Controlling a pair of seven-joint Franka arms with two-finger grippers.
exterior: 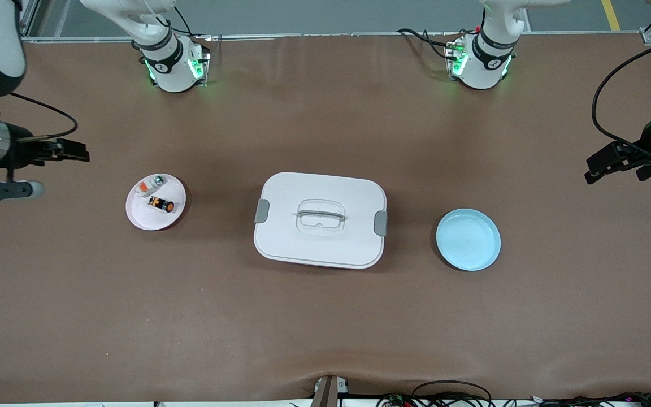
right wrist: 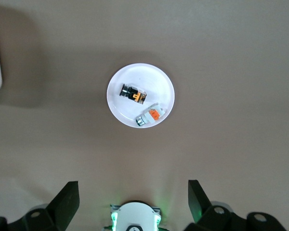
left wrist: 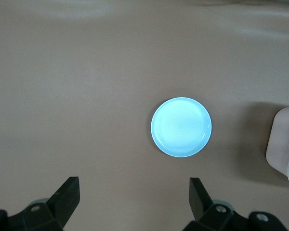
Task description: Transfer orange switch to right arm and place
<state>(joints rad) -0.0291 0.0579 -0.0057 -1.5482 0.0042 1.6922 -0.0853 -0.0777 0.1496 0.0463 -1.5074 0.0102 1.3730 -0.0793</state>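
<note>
- The white lidded box sits in the middle of the brown table, its clear handle up and a grey latch at each end; it serves as the landmark here.
- Toward the right arm's end of the table from the box lies a small white dish, well apart from the box.
- The orange switch lies on its side in that dish, its round orange face turned toward the box.
- Just beside the switch in the same dish, farther from the front camera, lies a small white-and-orange block; whether the two touch cannot be told.
- Toward the left arm's end of the table from the box lies a light blue plate, apart from the box, with nothing on it.
- The right gripper hangs in the air at the right arm's end of the table, well apart from the box, its fingers spread wide and holding nothing.
- The left gripper hangs in the air at the left arm's end of the table, well apart from the box, its fingers spread wide and holding nothing.
</note>
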